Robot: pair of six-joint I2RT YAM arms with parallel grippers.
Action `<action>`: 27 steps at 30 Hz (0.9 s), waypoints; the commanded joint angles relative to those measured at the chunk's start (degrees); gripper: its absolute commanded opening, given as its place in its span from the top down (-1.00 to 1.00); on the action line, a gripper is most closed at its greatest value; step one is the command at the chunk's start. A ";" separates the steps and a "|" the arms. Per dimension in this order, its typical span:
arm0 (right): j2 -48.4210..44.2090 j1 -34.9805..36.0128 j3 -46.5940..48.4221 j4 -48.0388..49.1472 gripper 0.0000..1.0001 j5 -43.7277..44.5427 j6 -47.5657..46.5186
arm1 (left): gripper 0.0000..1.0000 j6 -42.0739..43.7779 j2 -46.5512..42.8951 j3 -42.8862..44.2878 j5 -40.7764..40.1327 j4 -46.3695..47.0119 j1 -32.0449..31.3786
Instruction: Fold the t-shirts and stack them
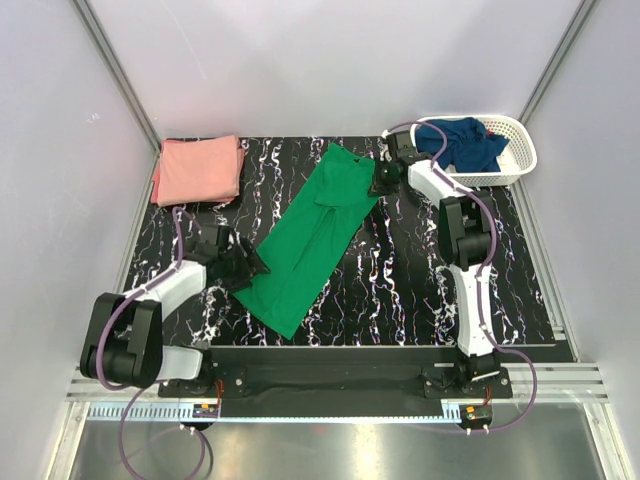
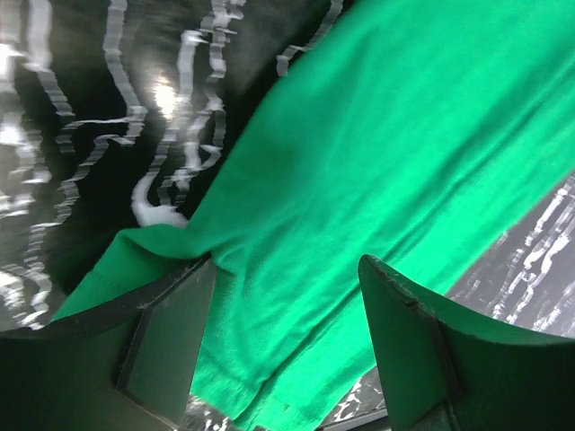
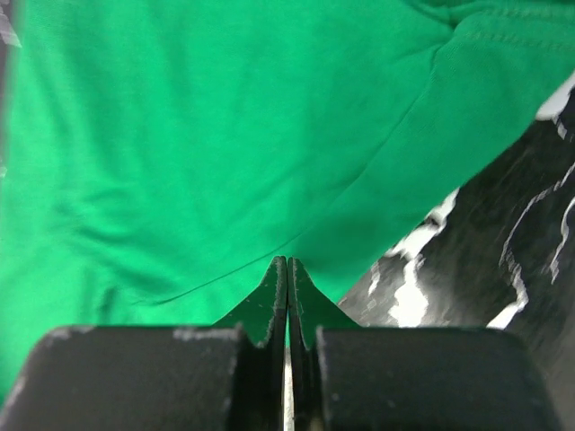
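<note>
Marbled table, green t-shirt, corner basket

Bare table on both sides of the diagonal shirt, far corners taken

The green t-shirt lies slantwise across the middle of the table, with bare marbled surface to its near right and far left. The folded pink t-shirt fills the far-left corner. The white basket, heaped with the navy t-shirt, fills the far-right one. The right arm bars the right side and the left arm the near-left.
</note>
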 commanded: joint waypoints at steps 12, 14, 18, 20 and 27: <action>16.55 -1.93 28.76 -9.99 1.00 10.78 -17.04 | -0.44 -12.60 -20.88 -6.93 -5.97 -12.38 -8.56; 17.26 -2.63 30.35 -9.28 1.00 9.90 -16.95 | -0.43 -12.43 -24.48 -3.95 -5.79 -13.17 -10.58; 17.79 -2.81 35.44 -10.14 0.99 7.18 -16.25 | -0.50 -5.94 -22.67 2.82 -9.82 -16.77 -10.68; 16.66 -2.90 35.90 -10.59 0.95 2.09 -14.50 | -0.54 -1.02 -19.68 4.23 -9.92 -15.38 -9.45; -3.00 -1.15 12.05 1.85 0.95 -7.24 1.56 | -0.46 6.11 -7.99 3.54 -2.98 -8.70 0.65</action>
